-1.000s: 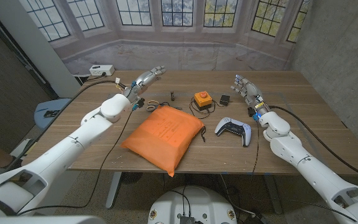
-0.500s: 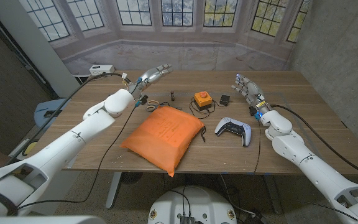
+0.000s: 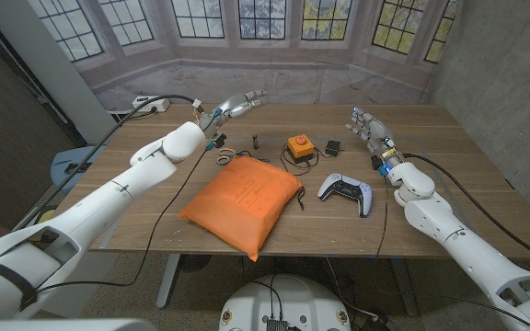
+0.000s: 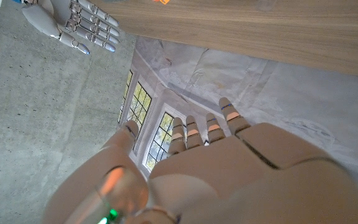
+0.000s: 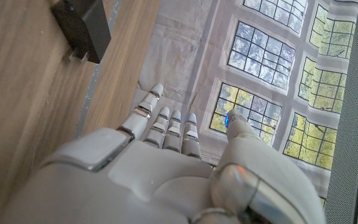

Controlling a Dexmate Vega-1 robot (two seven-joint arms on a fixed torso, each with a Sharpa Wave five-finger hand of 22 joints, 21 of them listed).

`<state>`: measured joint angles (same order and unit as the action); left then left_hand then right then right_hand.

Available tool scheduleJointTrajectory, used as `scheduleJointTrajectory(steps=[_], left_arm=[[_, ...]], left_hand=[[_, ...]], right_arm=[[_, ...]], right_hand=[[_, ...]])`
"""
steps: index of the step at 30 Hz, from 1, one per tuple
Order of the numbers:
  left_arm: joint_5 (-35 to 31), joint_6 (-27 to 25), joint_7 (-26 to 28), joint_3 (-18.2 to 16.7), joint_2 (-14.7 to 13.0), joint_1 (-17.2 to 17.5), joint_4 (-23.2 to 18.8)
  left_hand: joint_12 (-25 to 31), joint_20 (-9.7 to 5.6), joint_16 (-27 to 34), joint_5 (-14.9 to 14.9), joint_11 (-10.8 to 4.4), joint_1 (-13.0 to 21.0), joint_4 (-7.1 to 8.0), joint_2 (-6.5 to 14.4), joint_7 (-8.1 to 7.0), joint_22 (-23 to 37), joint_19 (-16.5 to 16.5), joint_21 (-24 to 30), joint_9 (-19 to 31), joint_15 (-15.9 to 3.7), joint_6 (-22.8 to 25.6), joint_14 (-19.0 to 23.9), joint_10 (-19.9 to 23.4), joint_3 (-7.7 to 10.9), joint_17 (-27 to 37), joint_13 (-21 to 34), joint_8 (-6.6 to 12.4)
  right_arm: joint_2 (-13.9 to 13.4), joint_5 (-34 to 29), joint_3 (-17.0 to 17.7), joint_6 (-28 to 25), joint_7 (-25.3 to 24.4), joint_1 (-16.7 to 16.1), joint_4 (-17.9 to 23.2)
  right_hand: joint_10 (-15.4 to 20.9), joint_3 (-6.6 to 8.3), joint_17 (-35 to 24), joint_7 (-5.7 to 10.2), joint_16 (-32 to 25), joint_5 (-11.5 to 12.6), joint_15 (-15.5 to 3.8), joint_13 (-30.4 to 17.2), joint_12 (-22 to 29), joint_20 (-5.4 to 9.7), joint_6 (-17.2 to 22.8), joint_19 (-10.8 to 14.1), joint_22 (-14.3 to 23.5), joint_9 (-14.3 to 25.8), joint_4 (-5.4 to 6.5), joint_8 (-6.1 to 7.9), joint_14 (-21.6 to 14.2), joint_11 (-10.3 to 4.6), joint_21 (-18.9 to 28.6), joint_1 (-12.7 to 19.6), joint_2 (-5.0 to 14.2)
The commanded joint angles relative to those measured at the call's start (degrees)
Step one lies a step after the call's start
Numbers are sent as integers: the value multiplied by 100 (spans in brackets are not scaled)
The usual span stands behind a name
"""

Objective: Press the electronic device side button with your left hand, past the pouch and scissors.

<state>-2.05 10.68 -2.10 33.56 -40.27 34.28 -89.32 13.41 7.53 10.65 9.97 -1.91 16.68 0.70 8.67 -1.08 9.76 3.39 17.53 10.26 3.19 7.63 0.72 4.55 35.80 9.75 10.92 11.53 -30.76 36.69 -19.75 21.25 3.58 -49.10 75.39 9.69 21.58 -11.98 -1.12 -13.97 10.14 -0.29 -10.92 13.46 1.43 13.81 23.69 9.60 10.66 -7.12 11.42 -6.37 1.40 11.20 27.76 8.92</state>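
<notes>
My left hand (image 3: 237, 104) is raised over the table's back left, fingers stretched out and holding nothing; it is past the far corner of the orange pouch (image 3: 244, 200). The scissors (image 3: 224, 154) lie just below and left of that hand, by the pouch's far edge. A small orange box with a red button (image 3: 299, 145) sits right of the hand, with a black cable around it. A white game controller (image 3: 346, 190) lies right of the pouch. My right hand (image 3: 368, 129) stands open at the back right. The left wrist view has my left hand (image 4: 216, 162) and my right hand (image 4: 73, 22).
A black adapter (image 3: 333, 146) (image 5: 82, 28) lies between the orange box and my right hand (image 5: 154, 168). A small dark item (image 3: 256, 141) sits behind the pouch. A white power strip (image 3: 148, 104) sits on the table's back left corner. Cables run along both arms.
My left hand has risen and moved right and farther back, from beside the scissors to above the pouch's far corner. The right hand has barely moved.
</notes>
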Motion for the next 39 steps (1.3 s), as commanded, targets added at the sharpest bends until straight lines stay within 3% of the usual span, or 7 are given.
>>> scheduleJointTrajectory(steps=[1,6,11,18,33,39], left_arm=[[-478,7,-157,148,-41,-203,-136],[-718,-46,-172,192,-70,-241,-260],[-910,-94,-196,233,-71,-281,-341],[-1212,-193,-217,300,-69,-352,-450],[-1808,-356,-392,547,49,-647,-444],[-1756,-428,-737,647,112,-796,-381]], left_hand=[[35,84,-12,9,-18,-24,-20,1,-43,22,-9,-23,14,27,109,1,53,18,10,-1,60],[40,27,-15,4,-64,-61,-12,-6,-138,24,-14,-73,15,159,290,14,162,16,8,-12,85],[37,36,-30,3,-100,-77,-9,-6,-148,25,-62,-117,16,162,369,-19,207,19,7,-17,91],[46,20,-25,-1,-210,-111,-15,-14,-284,26,-95,-192,18,235,636,5,372,20,-4,-28,128],[33,69,-30,-21,-267,-214,38,-49,-358,31,-261,-316,19,293,781,-7,493,-21,2,-38,112],[17,60,-102,-26,-278,-299,75,-84,-369,33,-446,-432,18,318,805,-261,582,-59,-1,-40,63]], right_arm=[[1,42,23,44,89,36,-80],[-35,44,35,27,109,43,-70],[-62,52,53,33,121,29,-54],[-98,57,61,12,138,12,-60],[-66,116,91,36,159,12,-190],[-55,115,95,58,178,46,-264]], right_hand=[[4,10,-10,34,9,39,-63,5,-31,27,9,-20,18,7,-32,-24,0,-55,-25,64,-20],[1,5,-5,21,17,39,-73,8,-50,25,1,-22,18,7,-40,-27,4,-29,-25,68,-22],[8,1,-3,12,23,39,-92,10,-60,47,2,-30,18,7,-44,-27,9,-20,-27,70,-20],[23,-4,0,10,29,39,-94,12,-71,52,8,-31,17,6,-49,-25,11,-11,-26,72,-17],[37,-5,8,9,38,43,-91,15,-93,57,10,-35,17,6,-64,-26,3,-14,-25,88,-10],[35,-5,12,6,50,45,-76,16,-106,61,10,-37,17,6,-73,-27,19,-22,-25,99,-8]])
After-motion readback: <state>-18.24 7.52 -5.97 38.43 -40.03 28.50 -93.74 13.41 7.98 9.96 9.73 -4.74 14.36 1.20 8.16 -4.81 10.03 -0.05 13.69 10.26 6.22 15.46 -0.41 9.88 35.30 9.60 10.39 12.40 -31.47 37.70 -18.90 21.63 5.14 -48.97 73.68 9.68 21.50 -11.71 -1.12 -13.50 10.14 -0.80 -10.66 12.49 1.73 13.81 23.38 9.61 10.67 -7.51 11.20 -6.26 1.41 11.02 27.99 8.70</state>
